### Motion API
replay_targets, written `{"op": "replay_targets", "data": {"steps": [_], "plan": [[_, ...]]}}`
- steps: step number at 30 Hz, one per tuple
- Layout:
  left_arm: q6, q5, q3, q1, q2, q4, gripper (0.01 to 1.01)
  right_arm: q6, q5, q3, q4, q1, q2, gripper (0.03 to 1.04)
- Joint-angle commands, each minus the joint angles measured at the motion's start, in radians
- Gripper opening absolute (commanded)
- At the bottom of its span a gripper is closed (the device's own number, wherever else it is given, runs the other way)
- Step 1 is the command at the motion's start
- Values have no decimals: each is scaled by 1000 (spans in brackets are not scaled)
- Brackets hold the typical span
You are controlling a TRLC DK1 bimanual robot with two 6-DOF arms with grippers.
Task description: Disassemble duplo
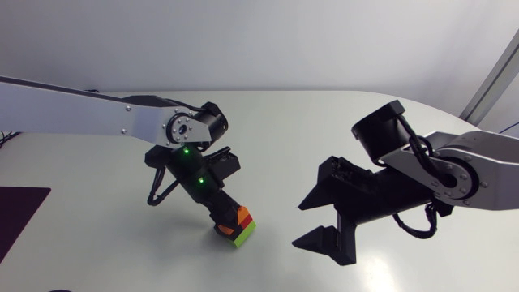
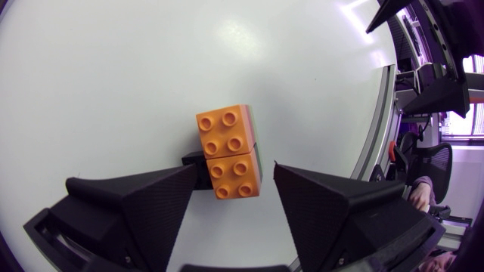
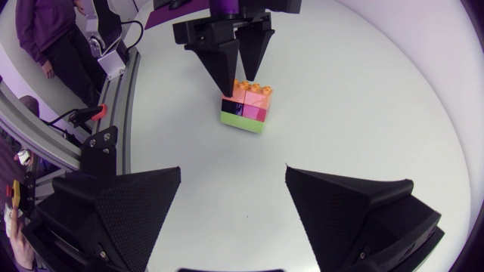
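The duplo stack [image 2: 229,153] is seen standing on the white tabletop [image 1: 324,122], right under the left arm [image 1: 97,113], and that arm is much the nearer one. On top, a near orange brick [image 2: 234,177] and a far orange brick [image 2: 224,134] are set end to end, so the stack is longer one way than the other. This long way runs straight ahead from the left jaws, along the gap and not across it. So the stack would be squeezed across its short width, which is judged the easy way to grab it. The left jaws are open, with one side on each side of the stack. The near orange brick is placed between the tips, and the far one sticks out ahead of them. A strip of bare tabletop is seen between the stack and one finger [image 2: 333,211]. The other finger comes very close to a dark piece at the stack's side and may be touching it, but that cannot be told for sure. Under the orange bricks a pink layer [image 3: 257,113] and a green layer [image 3: 242,123] are seen. The right jaws are wide open and hold nothing. The stack lies straight ahead of them, well apart. All the bricks are seen joined, so the pulling apart is judged not yet done.
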Motion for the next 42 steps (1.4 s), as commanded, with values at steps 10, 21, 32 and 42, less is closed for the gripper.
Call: {"op": "replay_targets", "data": {"steps": [10,21,32,42], "plan": [[-43,4,-33,-7,53,20,284,-22,4,-44,-21,-19,-32,995],[170,-65,-101,-86,-122,55,269,-54,1,-9,-40,0,-51,995],[469,-19,-276,-114,-353,181,269,-59,-56,22,-35,51,-11,995],[546,108,-288,-151,-415,215,267,-51,-102,80,-57,100,11,995]]}}
